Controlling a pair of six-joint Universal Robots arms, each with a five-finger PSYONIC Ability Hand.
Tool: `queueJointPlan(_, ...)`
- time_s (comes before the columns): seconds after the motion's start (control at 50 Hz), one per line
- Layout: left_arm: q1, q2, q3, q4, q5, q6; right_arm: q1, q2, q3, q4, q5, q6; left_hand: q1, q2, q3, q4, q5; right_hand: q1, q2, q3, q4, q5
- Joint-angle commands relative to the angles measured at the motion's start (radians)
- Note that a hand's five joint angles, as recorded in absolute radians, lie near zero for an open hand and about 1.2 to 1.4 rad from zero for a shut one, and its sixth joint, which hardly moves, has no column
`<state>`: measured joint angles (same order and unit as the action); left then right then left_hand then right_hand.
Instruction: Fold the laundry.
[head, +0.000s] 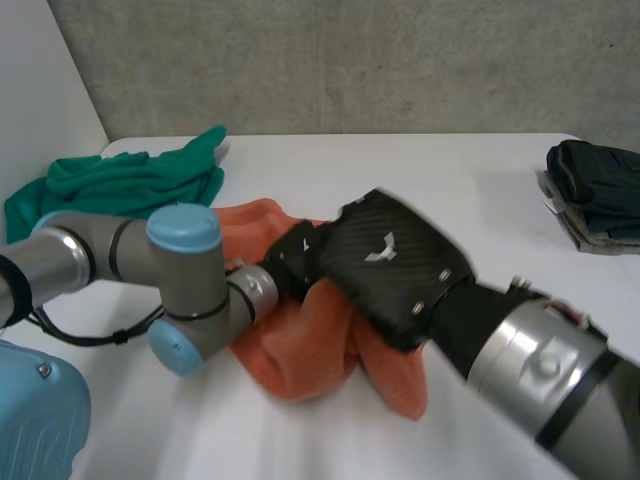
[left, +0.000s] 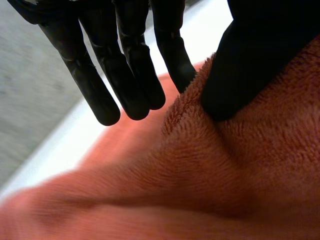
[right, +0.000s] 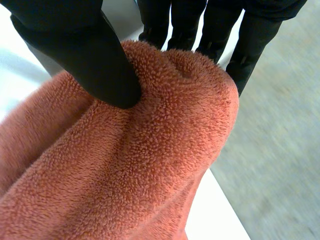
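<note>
At the middle of the worktop (head: 420, 170), towel (head: 320, 350), orange, deep pile, bunched in a loose heap. Both hands meet on its upper part, close together.

Left robot hand (head: 293, 252): reaches in from the left. In its wrist view the thumb (left: 250, 60) is sunk into a raised fold and the nearest finger sits at that fold's far side, so the fold is pinched. The other fingers (left: 125, 65) are straight and clear of the cloth.

Right robot hand (head: 390, 265): comes in from the near right, its back over the heap. In its wrist view the thumb (right: 95, 55) presses a rounded fold against fingers (right: 250, 45) behind it, a firm pinch. Its back carries a white winged emblem (head: 380, 250), without letters.

Green cloth (head: 130, 185): crumpled, far left, apart from the towel.

Dark pile (head: 595, 190): folded, far right edge.
</note>
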<state>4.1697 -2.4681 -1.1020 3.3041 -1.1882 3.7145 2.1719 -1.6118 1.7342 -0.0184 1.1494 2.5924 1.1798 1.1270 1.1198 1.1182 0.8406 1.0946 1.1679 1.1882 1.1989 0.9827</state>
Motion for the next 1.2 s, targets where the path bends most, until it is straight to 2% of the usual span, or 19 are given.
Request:
queueJointPlan(0.02,0.000,0.082,0.132,0.107,-0.175,-0.100,-0.170,0.174,-0.140,-0.002,0.016,0.002,0.217,0.269,0.276,0.278,0.381,0.302,0.228,0.208,0.197,0.239)
queueJointPlan(0.08,0.006,0.133,0.155,0.198,-0.226,-0.165,-0.196,0.248,-0.272,-0.003,0.047,0.008,0.217,0.269,0.276,0.278,0.381,0.302,0.228,0.208,0.197,0.239)
queueJointPlan(0.12,0.012,0.185,0.159,0.303,-0.293,-0.224,-0.204,0.274,-0.343,-0.005,0.076,0.008,0.217,0.269,0.276,0.278,0.381,0.302,0.228,0.208,0.197,0.239)
queueJointPlan(0.18,0.012,0.259,0.149,0.423,-0.390,-0.252,-0.210,0.311,-0.484,-0.012,0.159,0.009,0.217,0.269,0.276,0.278,0.381,0.302,0.228,0.208,0.197,0.239)
queueJointPlan(0.26,0.013,0.345,0.113,0.472,-0.432,-0.251,-0.202,0.365,-0.616,-0.047,0.208,0.012,0.217,0.269,0.276,0.278,0.381,0.302,0.228,0.208,0.197,0.239)
queueJointPlan(0.32,0.009,0.389,0.058,0.466,-0.432,-0.252,-0.198,0.382,-0.659,-0.058,0.201,0.005,0.217,0.269,0.276,0.278,0.381,0.302,0.228,0.208,0.197,0.239)
queueJointPlan(0.46,-0.002,0.547,-0.254,0.393,-0.432,-0.251,-0.210,0.391,-0.636,-0.057,0.196,0.011,0.217,0.269,0.276,0.278,0.381,0.302,0.228,0.208,0.197,0.239)
queueJointPlan(0.58,-0.011,0.646,-0.591,0.333,-0.436,-0.249,-0.202,0.403,-0.477,-0.049,0.167,-0.012,0.217,0.269,0.276,0.278,0.381,0.302,0.228,0.208,0.197,0.239)
queueJointPlan(0.64,-0.019,0.649,-0.671,0.315,-0.441,-0.251,-0.207,0.417,-0.371,-0.026,0.125,-0.049,0.217,0.269,0.276,0.278,0.381,0.302,0.228,0.208,0.197,0.239)
queueJointPlan(0.78,-0.037,0.646,-0.763,0.049,-0.441,-0.263,-0.210,0.477,-0.210,0.058,0.121,-0.198,0.217,0.269,0.276,0.278,0.381,0.302,0.228,0.208,0.197,0.239)
queueJointPlan(0.8,-0.039,0.649,-0.762,0.019,-0.442,-0.265,-0.210,0.477,-0.203,0.060,0.119,-0.204,0.182,0.235,0.242,0.244,0.347,0.233,0.160,0.139,0.129,0.170)
queueJointPlan(0.82,-0.048,0.655,-0.759,-0.033,-0.441,-0.265,-0.210,0.477,-0.197,0.060,0.119,-0.210,-0.211,-0.158,-0.151,-0.149,-0.046,0.090,0.016,-0.004,-0.014,0.027)
queueJointPlan(0.84,-0.054,0.658,-0.756,-0.053,-0.439,-0.265,-0.210,0.475,-0.190,0.057,0.124,-0.212,-0.389,-0.336,-0.329,-0.327,-0.224,-0.263,-0.337,-0.357,-0.368,-0.326)
queueJointPlan(0.9,-0.068,0.699,-0.725,-0.100,-0.436,-0.263,-0.211,0.475,-0.182,0.034,0.139,-0.209,-0.821,-0.768,-0.761,-0.759,-0.656,-0.683,-0.756,-0.776,-0.787,-0.745)
queueJointPlan(0.92,-0.068,0.712,-0.716,-0.100,-0.436,-0.263,-0.213,0.472,-0.179,0.008,0.162,-0.198,-0.872,-0.819,-0.812,-0.810,-0.707,-0.774,-0.847,-0.867,-0.878,-0.836)
queueJointPlan(1.0,-0.059,0.753,-0.665,-0.089,-0.432,-0.257,-0.222,0.400,-0.162,-0.055,0.236,-0.111,-0.910,-0.858,-0.850,-0.849,-0.746,-0.874,-0.947,-0.968,-0.978,-0.937)
queueJointPlan(1.1,-0.048,0.750,-0.592,-0.049,-0.426,-0.248,-0.260,0.280,-0.122,-0.067,0.250,-0.014,-0.916,-0.864,-0.856,-0.855,-0.752,-0.920,-0.993,-1.014,-1.024,-0.983)
queueJointPlan(1.18,-0.031,0.713,-0.532,-0.017,-0.374,-0.240,-0.294,0.240,-0.107,-0.061,0.250,0.025,-0.911,-0.858,-0.851,-0.849,-0.746,-0.920,-0.993,-1.014,-1.024,-0.983)
queueJointPlan(1.2,-0.017,0.675,-0.507,-0.014,-0.331,-0.225,-0.300,0.233,-0.105,-0.061,0.254,0.029,-0.910,-0.858,-0.851,-0.849,-0.746,-0.920,-0.993,-1.014,-1.024,-0.983)
